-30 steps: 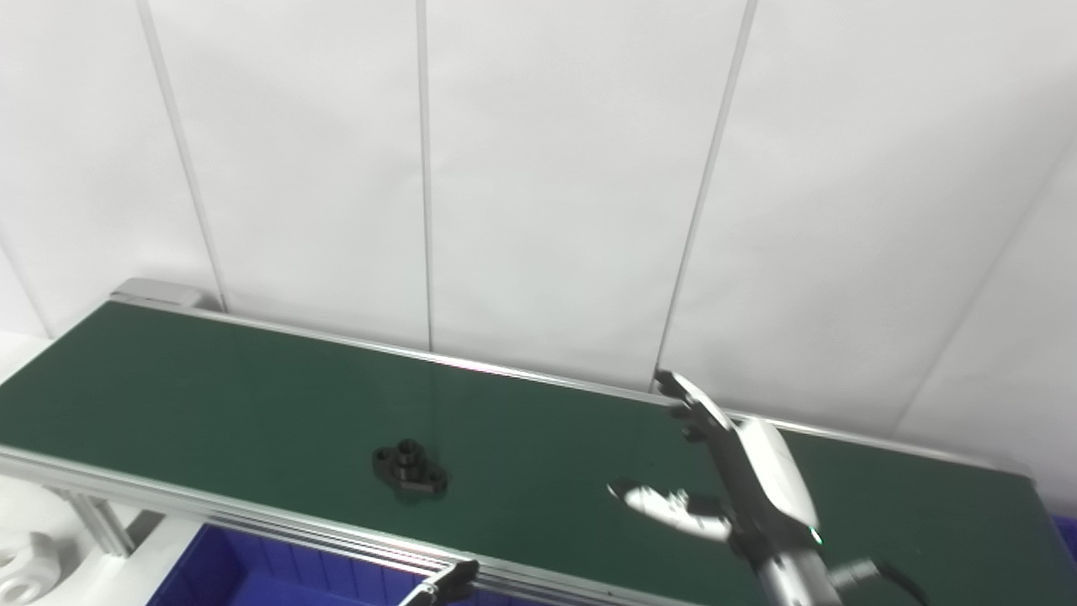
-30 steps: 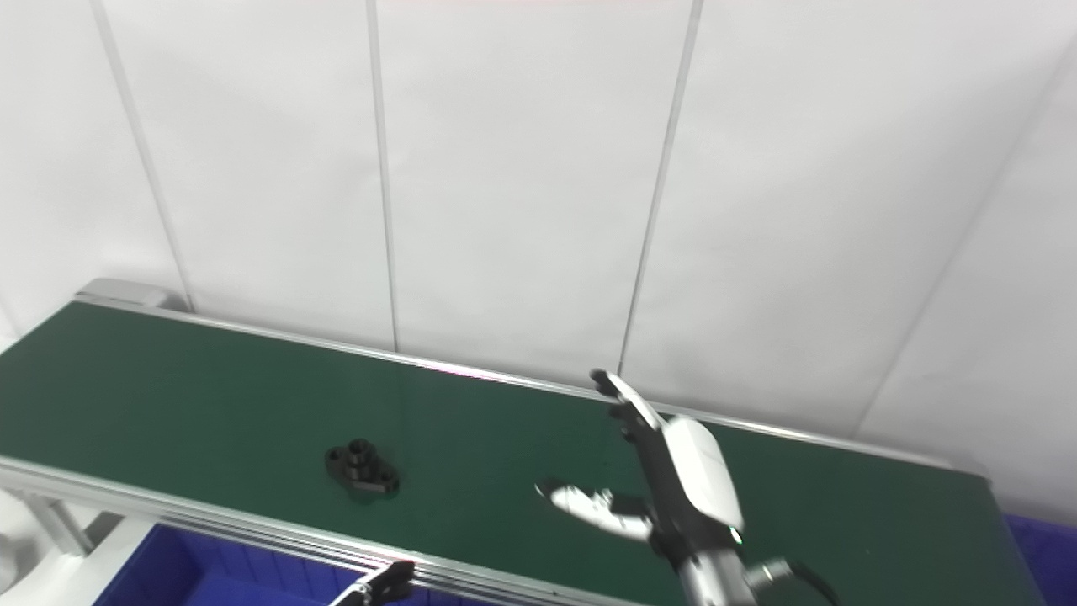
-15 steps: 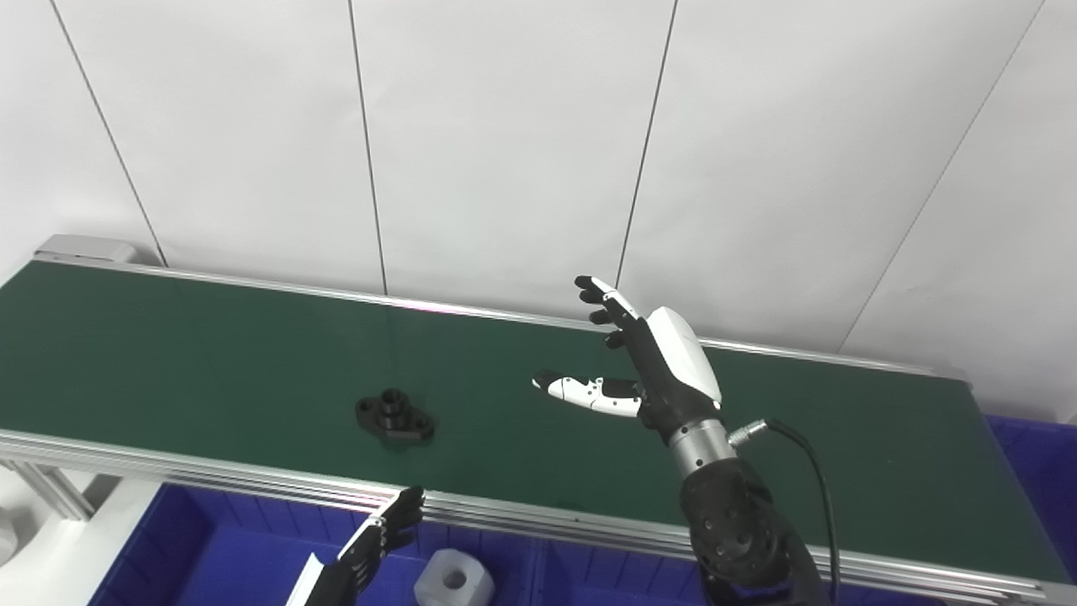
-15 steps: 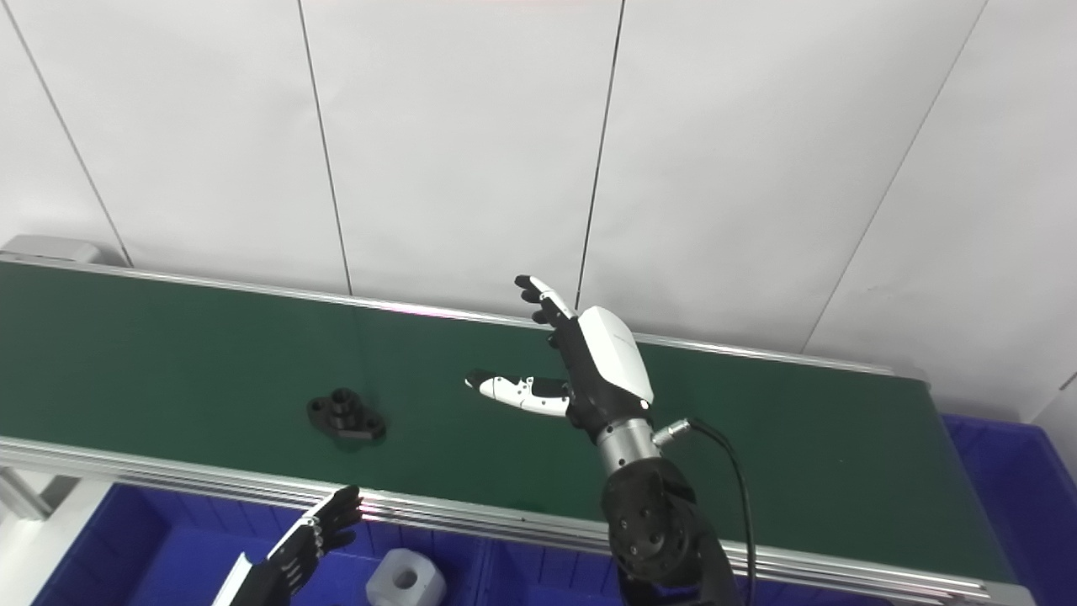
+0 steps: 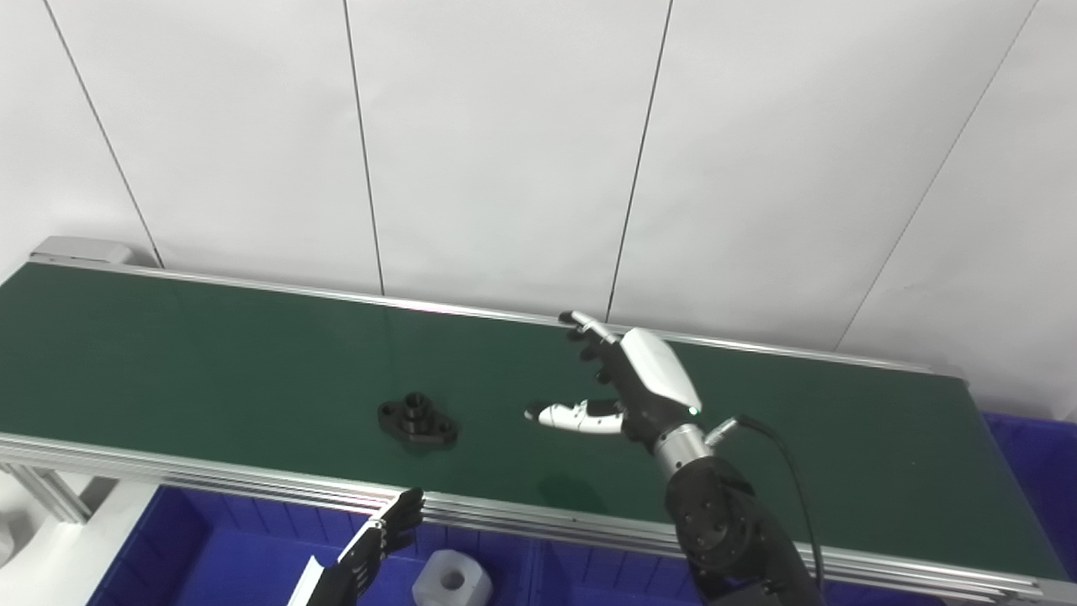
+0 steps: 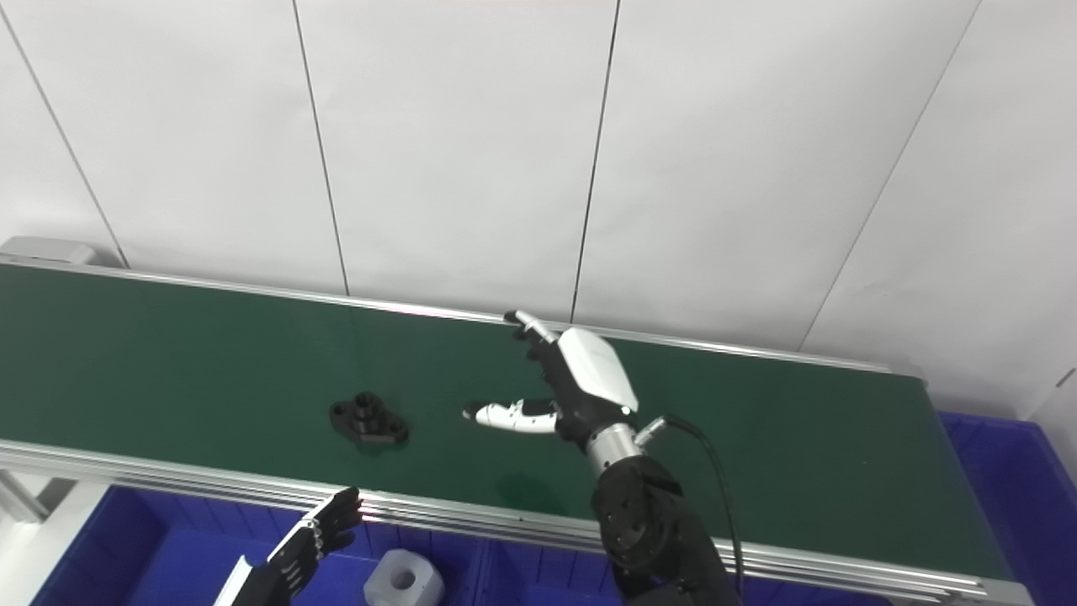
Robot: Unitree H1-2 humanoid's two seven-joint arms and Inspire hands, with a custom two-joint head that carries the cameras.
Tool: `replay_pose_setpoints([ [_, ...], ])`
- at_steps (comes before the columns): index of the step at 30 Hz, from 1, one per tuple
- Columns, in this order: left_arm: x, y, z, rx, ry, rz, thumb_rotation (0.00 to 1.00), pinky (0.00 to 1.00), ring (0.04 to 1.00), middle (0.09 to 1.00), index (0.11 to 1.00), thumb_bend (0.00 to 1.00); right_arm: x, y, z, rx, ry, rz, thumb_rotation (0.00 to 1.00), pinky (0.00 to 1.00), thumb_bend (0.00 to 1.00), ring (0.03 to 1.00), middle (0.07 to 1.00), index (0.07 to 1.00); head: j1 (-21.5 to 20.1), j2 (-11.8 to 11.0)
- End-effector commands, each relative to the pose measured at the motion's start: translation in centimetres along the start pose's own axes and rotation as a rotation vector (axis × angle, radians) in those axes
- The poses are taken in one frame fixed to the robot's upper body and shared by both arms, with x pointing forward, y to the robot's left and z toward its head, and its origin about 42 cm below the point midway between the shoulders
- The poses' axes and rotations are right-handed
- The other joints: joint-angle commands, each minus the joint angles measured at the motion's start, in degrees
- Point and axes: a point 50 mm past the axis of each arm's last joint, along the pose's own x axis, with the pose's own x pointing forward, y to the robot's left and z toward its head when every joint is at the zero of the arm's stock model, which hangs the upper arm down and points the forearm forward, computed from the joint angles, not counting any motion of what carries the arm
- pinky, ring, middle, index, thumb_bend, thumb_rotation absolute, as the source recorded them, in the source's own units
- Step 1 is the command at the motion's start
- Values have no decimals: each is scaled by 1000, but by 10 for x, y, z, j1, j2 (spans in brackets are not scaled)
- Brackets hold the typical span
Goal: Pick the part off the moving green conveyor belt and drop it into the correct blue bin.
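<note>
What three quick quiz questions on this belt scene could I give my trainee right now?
1. True or false: the right robot hand is holding the black part.
2. Where does the white block lie?
A. on the belt
B. in the blue bin
C. in the left robot hand
3. Fill in: the black part lies on the belt, on the ____ side of the right robot hand in the picture.

Key:
1. False. The hand is open above the belt, apart from the part.
2. B. It sits in the blue bin below the belt's near rail, beside the left robot hand.
3. left
</note>
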Motion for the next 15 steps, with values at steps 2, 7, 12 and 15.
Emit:
replay_pose_setpoints([
  [2,7,1,12,0,-77,0,674,856,888,907,897,716,13,-13,16,-57,-70,-34,444,706,746,804,855,900,4,1],
  [7,7,3,12,10,-77,-1,691,846,885,908,898,719,19,-1,16,-101,-68,2,464,746,733,822,866,903,2,-2],
  [12,8,3,12,2,-79,-5,680,849,887,910,898,721,26,8,18,-118,-54,32,464,759,723,830,874,906,1,-3],
  [15,8,3,12,3,-79,-7,675,848,887,909,898,717,29,11,20,-131,-50,42,468,769,722,837,880,909,1,-3],
])
